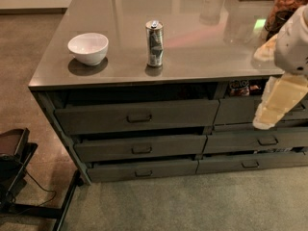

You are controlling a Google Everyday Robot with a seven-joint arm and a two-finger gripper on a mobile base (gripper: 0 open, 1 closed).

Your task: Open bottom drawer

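Note:
The bottom drawer [143,170] is the slim dark grey front at the foot of the left stack, with a small loop handle [143,173]. A thin dark gap shows above its front. My gripper [275,105] hangs from the white arm at the far right, in front of the right stack's top drawer. It is well to the right of and above the bottom drawer and touches nothing that I can see.
A white bowl [88,48] and a metal can [154,43] stand on the grey countertop [202,47]. Two taller drawers [139,117] sit above the bottom one. The right stack [255,163] has matching drawers. A black stand [19,177] is on the floor at left.

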